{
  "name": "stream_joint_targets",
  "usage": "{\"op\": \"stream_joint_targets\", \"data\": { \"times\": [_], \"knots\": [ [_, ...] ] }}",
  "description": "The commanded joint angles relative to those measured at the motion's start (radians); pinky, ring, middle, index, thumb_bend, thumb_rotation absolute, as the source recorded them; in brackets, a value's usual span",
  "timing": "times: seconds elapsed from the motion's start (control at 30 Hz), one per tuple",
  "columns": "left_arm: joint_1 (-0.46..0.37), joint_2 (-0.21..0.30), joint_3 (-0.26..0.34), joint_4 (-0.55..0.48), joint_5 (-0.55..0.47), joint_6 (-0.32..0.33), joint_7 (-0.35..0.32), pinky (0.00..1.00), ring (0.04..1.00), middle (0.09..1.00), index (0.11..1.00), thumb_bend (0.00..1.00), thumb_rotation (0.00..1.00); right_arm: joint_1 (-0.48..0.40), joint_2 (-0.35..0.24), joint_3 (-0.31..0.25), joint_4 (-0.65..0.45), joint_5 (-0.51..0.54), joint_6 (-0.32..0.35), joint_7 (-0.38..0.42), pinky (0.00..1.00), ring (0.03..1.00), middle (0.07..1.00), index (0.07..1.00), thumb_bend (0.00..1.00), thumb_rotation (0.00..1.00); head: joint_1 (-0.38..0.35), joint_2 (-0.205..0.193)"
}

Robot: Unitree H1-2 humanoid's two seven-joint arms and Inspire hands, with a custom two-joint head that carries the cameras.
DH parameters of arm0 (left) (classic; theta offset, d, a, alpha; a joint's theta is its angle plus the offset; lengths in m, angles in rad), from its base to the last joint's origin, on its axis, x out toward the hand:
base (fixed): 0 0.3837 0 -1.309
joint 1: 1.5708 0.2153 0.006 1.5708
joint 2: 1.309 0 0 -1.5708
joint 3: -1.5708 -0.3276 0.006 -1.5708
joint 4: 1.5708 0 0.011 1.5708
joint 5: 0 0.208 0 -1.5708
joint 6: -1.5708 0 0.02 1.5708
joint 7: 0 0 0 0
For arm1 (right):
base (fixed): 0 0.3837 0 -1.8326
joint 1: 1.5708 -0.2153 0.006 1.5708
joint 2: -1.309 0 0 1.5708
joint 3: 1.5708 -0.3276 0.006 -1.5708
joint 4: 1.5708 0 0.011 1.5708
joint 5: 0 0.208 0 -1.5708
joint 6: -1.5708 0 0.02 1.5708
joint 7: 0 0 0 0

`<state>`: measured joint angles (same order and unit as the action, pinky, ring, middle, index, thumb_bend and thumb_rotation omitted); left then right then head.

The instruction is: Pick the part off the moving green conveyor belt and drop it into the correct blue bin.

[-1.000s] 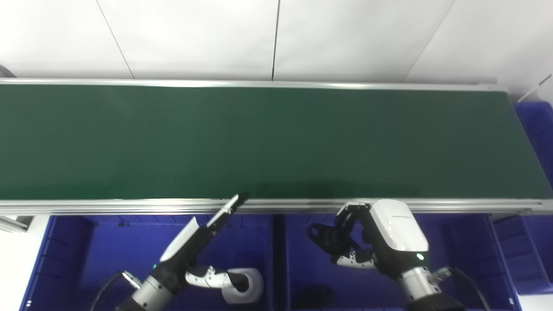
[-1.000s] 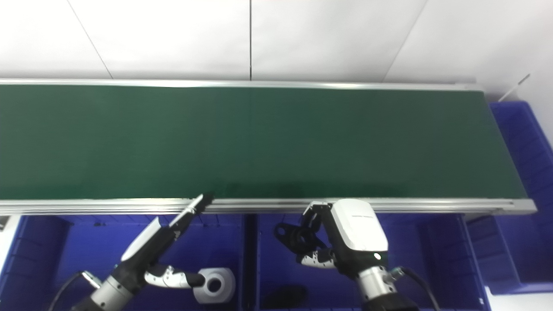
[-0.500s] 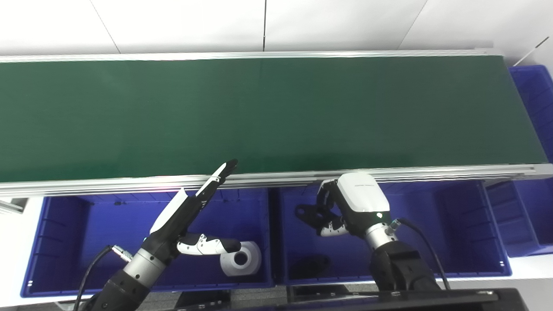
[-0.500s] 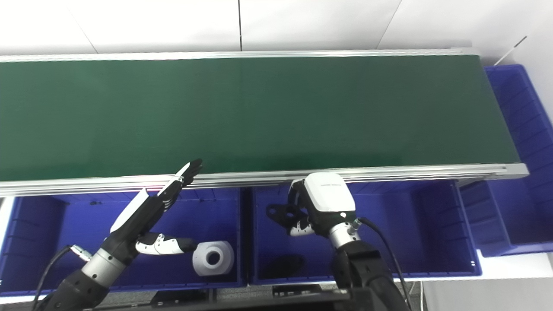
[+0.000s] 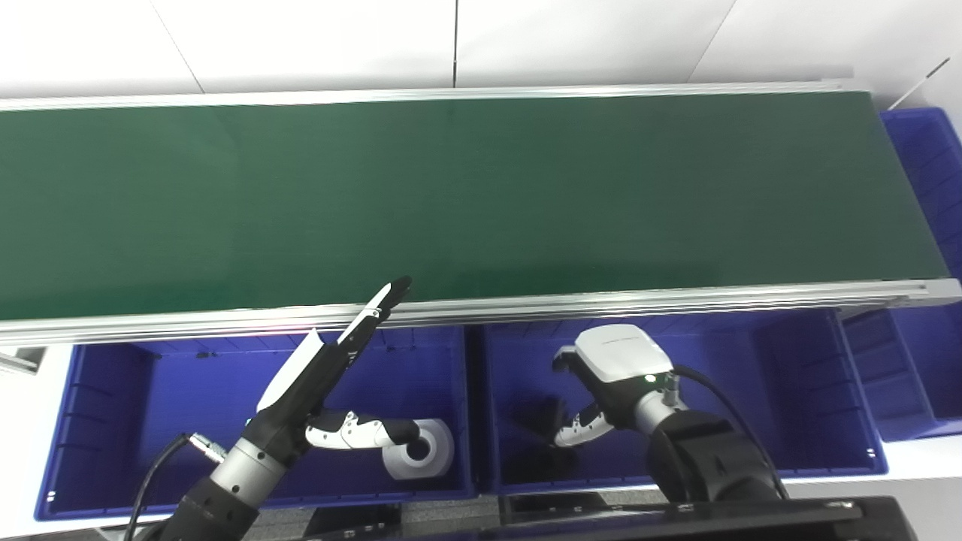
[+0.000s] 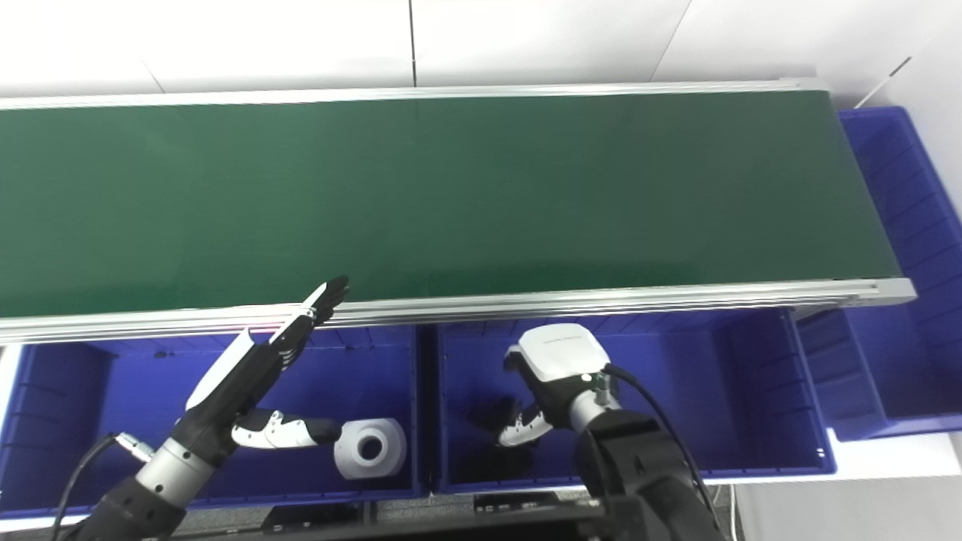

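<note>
The green conveyor belt [image 5: 481, 195] carries no part that I can see. My right hand [image 5: 612, 368] is low inside the middle blue bin [image 5: 789, 391], fingers open above a black part [image 5: 539, 413] they have let go. The part is close above the bin floor, and the dark shapes under it blur together. My left hand [image 5: 316, 376] is open and flat over the left blue bin [image 5: 113, 398]. Its fingertips [image 5: 394, 288] reach the belt's near rail. A white cylindrical part [image 5: 421, 451] lies in the left bin by the thumb.
The belt's aluminium near rail [image 5: 676, 300] runs between belt and bins. A third blue bin [image 5: 924, 150] stands at the belt's right end. A white wall is behind the belt. A dark frame [image 5: 676, 518] lies at the bottom edge.
The camera tilted down early on. My right hand has dropped from rail height deeper into the middle bin and let go of the black part. My left hand has hardly moved.
</note>
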<state>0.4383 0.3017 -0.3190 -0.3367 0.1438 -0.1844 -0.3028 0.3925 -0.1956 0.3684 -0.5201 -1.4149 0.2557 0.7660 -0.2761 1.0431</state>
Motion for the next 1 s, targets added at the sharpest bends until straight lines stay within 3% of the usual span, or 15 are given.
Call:
{"op": "stream_joint_targets", "data": {
  "times": [0.0, 0.1, 0.17, 0.2, 0.23, 0.3, 0.37, 0.47, 0.53, 0.63, 0.83, 0.97],
  "knots": [
    [0.005, 0.014, 0.002, -0.029, -0.002, -0.016, -0.007, 1.0, 1.0, 1.0, 1.0, 0.84, 0.63, 0.061, 0.027, -0.031, -0.062, 0.053, -0.001, -0.11, 0.99, 0.908, 0.881, 0.87, 0.74, 0.88, 0.002, 0.0],
    [0.007, 0.02, 0.004, -0.03, 0.0, -0.019, -0.01, 1.0, 1.0, 1.0, 1.0, 0.84, 0.63, 0.14, 0.07, -0.083, -0.091, 0.212, -0.034, -0.285, 0.93, 0.87, 0.851, 0.845, 0.74, 0.77, 0.014, 0.0],
    [0.005, 0.022, 0.003, -0.028, 0.003, -0.024, -0.013, 0.99, 1.0, 1.0, 1.0, 0.84, 0.63, 0.2, 0.116, -0.122, -0.115, 0.362, -0.053, -0.396, 0.79, 0.83, 0.824, 0.824, 0.72, 0.66, 0.024, -0.001],
    [0.004, 0.023, 0.003, -0.028, 0.004, -0.024, -0.014, 1.0, 1.0, 1.0, 1.0, 0.84, 0.63, 0.218, 0.131, -0.132, -0.121, 0.411, -0.061, -0.434, 0.71, 0.809, 0.815, 0.816, 0.71, 0.62, 0.024, -0.001],
    [0.005, 0.023, 0.002, -0.03, 0.006, -0.021, -0.014, 0.99, 1.0, 1.0, 1.0, 0.83, 0.63, 0.241, 0.151, -0.144, -0.127, 0.482, -0.076, -0.475, 0.69, 0.802, 0.82, 0.826, 0.7, 0.64, 0.039, -0.002],
    [0.007, 0.022, 0.001, -0.032, 0.007, -0.015, -0.016, 0.99, 1.0, 1.0, 1.0, 0.83, 0.63, 0.28, 0.188, -0.161, -0.127, 0.649, -0.119, -0.548, 0.64, 0.766, 0.811, 0.816, 0.69, 0.57, 0.049, -0.005],
    [0.008, 0.021, 0.0, -0.031, 0.01, -0.015, -0.015, 0.99, 1.0, 1.0, 1.0, 0.84, 0.63, 0.306, 0.209, -0.165, -0.111, 0.79, -0.162, -0.595, 0.55, 0.682, 0.815, 0.827, 0.67, 0.52, 0.058, -0.008],
    [0.007, 0.02, 0.0, -0.021, 0.01, -0.025, -0.014, 1.0, 1.0, 1.0, 1.0, 0.84, 0.63, 0.316, 0.208, -0.156, -0.073, 0.907, -0.215, -0.623, 0.54, 0.672, 0.825, 0.844, 0.68, 0.47, 0.072, -0.013],
    [0.006, 0.019, -0.001, -0.016, 0.001, -0.026, -0.017, 1.0, 1.0, 1.0, 1.0, 0.83, 0.62, 0.31, 0.188, -0.147, -0.044, 0.968, -0.233, -0.614, 0.7, 0.791, 0.844, 0.865, 0.71, 0.46, 0.077, -0.015],
    [0.004, 0.016, -0.002, -0.012, -0.009, -0.016, -0.023, 1.0, 1.0, 1.0, 1.0, 0.83, 0.6, 0.285, 0.13, -0.13, -0.013, 0.986, -0.233, -0.585, 0.8, 0.85, 0.879, 0.907, 0.76, 0.51, 0.084, -0.02],
    [0.002, 0.005, -0.008, 0.013, -0.004, -0.024, -0.024, 1.0, 1.0, 1.0, 1.0, 0.82, 0.6, 0.244, 0.056, -0.101, 0.045, 1.009, -0.272, -0.589, 0.77, 0.86, 0.904, 0.945, 0.82, 0.51, 0.151, -0.048],
    [0.003, -0.002, -0.013, 0.033, 0.006, -0.039, -0.02, 1.0, 1.0, 1.0, 1.0, 0.82, 0.59, 0.229, 0.017, -0.081, 0.058, 0.993, -0.25, -0.576, 0.79, 0.89, 0.939, 0.975, 0.84, 0.5, 0.18, -0.066]
  ]
}}
